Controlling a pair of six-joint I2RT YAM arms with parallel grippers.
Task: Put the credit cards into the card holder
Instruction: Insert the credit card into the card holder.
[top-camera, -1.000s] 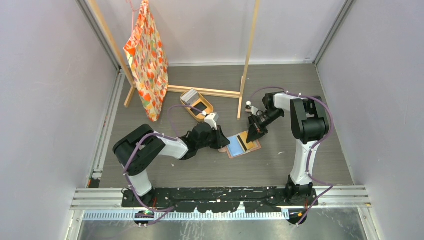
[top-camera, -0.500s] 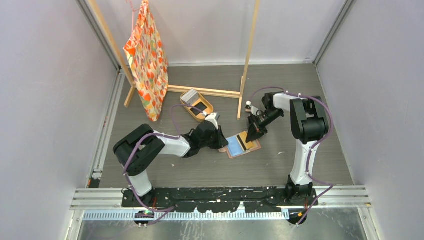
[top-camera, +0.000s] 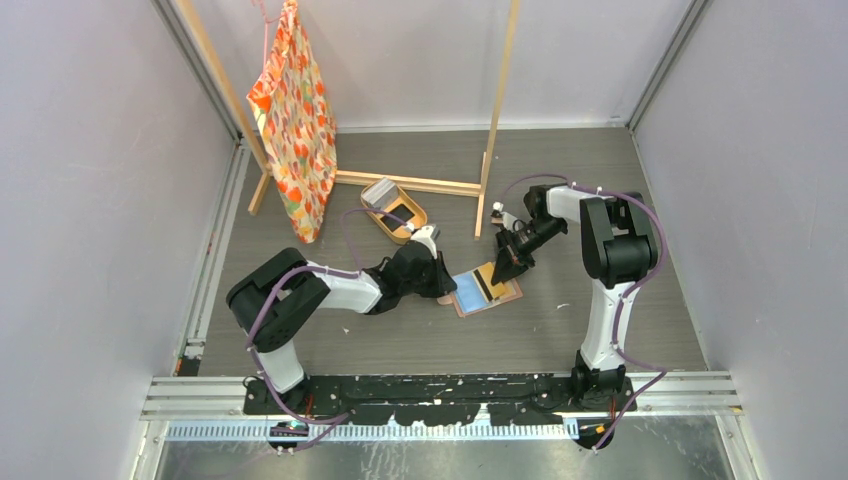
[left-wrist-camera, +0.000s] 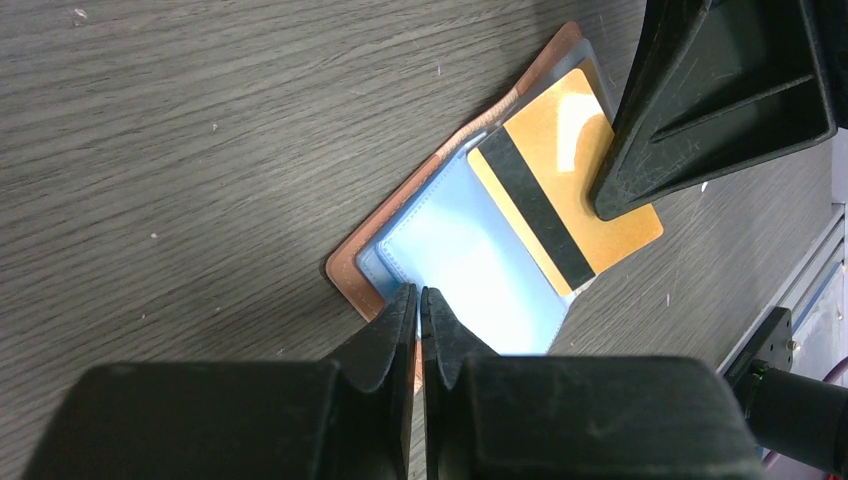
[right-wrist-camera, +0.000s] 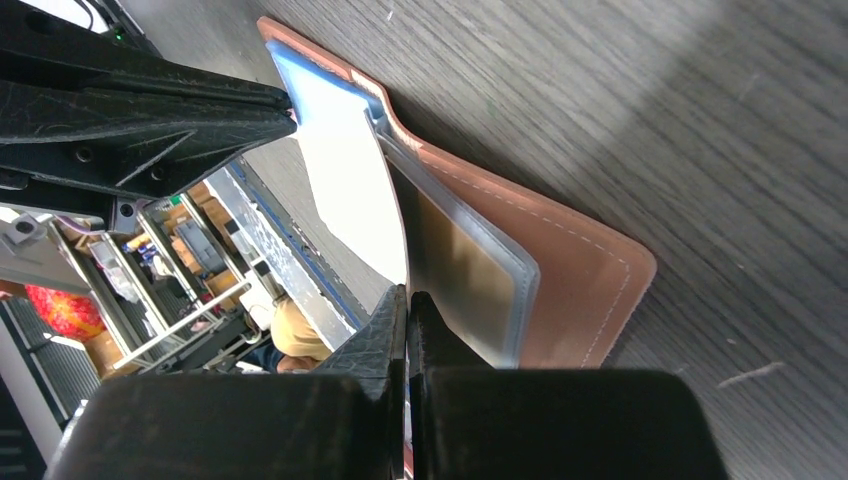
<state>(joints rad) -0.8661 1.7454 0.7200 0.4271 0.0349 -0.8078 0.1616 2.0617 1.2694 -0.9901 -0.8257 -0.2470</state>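
So we're in the middle of the card-loading step. The card holder lies open flat on the desk, brown side down. 1 gold card with a black stripe sits on its right half, partly sticking out past the holder's edge.

The left hand is at the holder's left edge. Its fingers are pinched together on the edge of the blue inner pocket, which looks to us like it's pinning the holder in place. The right hand is closed on the gold card, pinching its edge between the fingertips.

We can't tell how deep the card sits. The right wrist view shows gold behind a clear sleeve, so we'd guess it's partly in.

Next move, as we read it, is to shove the card along the sleeve toward the holder's fold. That needs a flat, straight push while the left hand holds on, or the holder may skid or the card jam at an angle.

There are more grey cards in the tray beyond and to the left of the holder, so there's plenty left to do.
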